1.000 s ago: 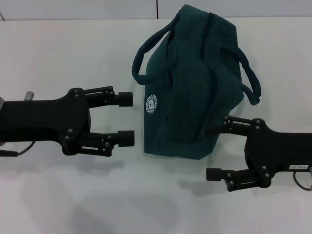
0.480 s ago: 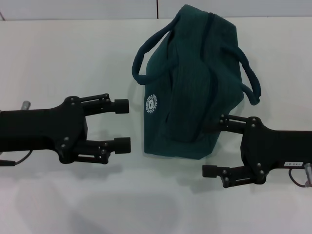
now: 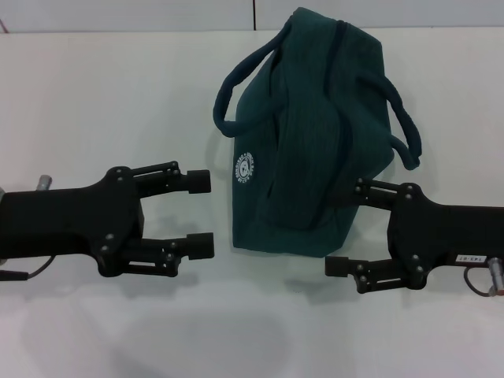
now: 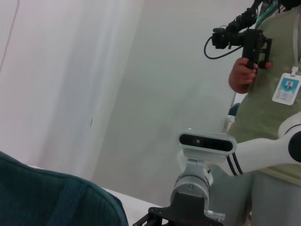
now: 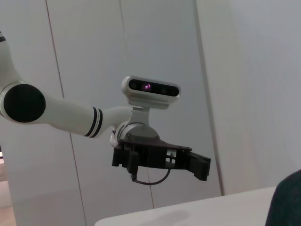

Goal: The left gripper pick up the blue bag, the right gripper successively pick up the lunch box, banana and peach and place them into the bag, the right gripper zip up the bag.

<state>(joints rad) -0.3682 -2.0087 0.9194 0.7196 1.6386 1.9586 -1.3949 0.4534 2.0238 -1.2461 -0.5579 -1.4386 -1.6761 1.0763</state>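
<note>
The blue bag [image 3: 311, 134], dark teal with two loop handles and a round white logo, lies closed on the white table [image 3: 102, 94]. Its edge shows in the left wrist view [image 4: 51, 200] and the right wrist view [image 5: 287, 200]. My left gripper [image 3: 203, 213] is open and empty, just left of the bag's near corner. My right gripper [image 3: 342, 228] is open and empty at the bag's near right corner, its far finger above the fabric. The lunch box, banana and peach are out of view.
The table's far edge meets a grey wall [image 3: 157, 14] behind the bag. In the left wrist view a person [image 4: 268, 94] holding a camera rig stands beyond the right arm [image 4: 197, 188]. The right wrist view shows the left arm [image 5: 150, 155].
My left gripper drew back left and then edged right and nearer to me. My right gripper moved left and slightly away from me, closer along the bag's near corner. The bag stayed put.
</note>
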